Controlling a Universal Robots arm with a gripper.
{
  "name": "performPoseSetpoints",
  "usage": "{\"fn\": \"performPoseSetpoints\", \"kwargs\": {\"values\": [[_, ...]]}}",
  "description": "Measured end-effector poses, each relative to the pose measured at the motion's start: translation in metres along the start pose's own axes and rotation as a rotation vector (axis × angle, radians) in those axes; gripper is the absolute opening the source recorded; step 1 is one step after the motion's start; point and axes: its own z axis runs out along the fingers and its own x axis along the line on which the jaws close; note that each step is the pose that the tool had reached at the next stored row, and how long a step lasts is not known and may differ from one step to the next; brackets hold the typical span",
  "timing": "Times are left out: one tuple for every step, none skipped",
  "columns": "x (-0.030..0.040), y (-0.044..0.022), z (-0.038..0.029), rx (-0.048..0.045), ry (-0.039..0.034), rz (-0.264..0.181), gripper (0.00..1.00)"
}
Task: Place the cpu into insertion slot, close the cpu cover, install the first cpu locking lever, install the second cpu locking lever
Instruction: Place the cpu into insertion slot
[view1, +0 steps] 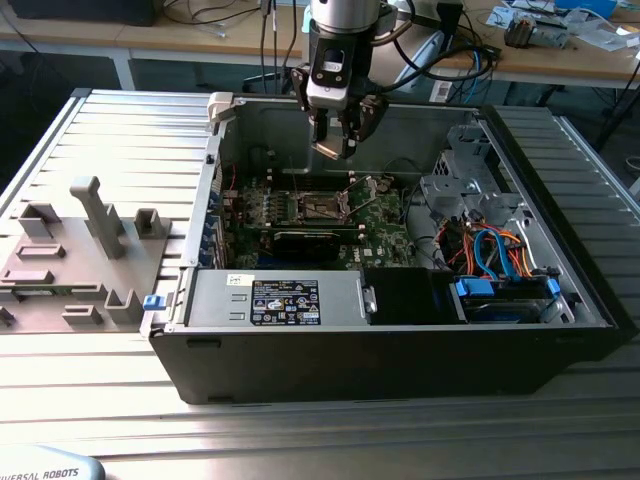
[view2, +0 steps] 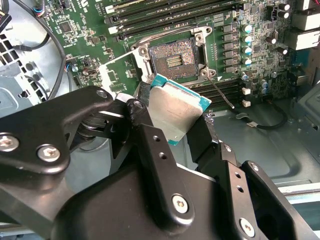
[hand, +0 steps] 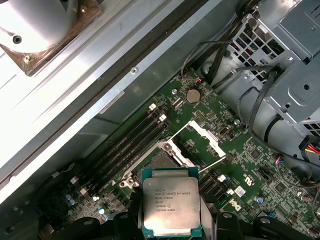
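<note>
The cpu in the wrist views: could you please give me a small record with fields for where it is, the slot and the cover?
cpu: gripped in the hand, above the motherboard, not seated
hand: shut on the cpu's edges
insertion slot: empty, contacts uncovered
cpu cover: swung open, beside the slot

The cpu, a flat square chip with a dull silver top and green rim, hung clamped by its edges above the insertion slot, apart from it. The insertion slot lay uncovered, dark-centred. The cpu cover, a thin silvery frame, stood swung up beside the insertion slot.
</note>
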Motion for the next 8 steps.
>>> {"fn": "performPoseSetpoints", "kwargs": {"values": [[0.0000, 0.0000, 0.0000, 0.0000, 0.0000, 0.000, 0.54], [0.0000, 0.0000, 0.0000, 0.0000, 0.0000, 0.001, 0.54], [0.0000, 0.0000, 0.0001, 0.0000, 0.0000, 0.001, 0.54], [0.0000, 0.0000, 0.0001, 0.0000, -0.0001, 0.001, 0.54], [0.0000, 0.0000, 0.0001, 0.0000, -0.0001, 0.002, 0.54], [0.0000, 0.0000, 0.0001, 0.0000, -0.0002, 0.003, 0.54], [0.0000, 0.0000, 0.0001, 0.0000, -0.0002, 0.004, 0.54], [0.0000, 0.0000, 0.0001, 0.0000, -0.0003, 0.005, 0.54]]}}
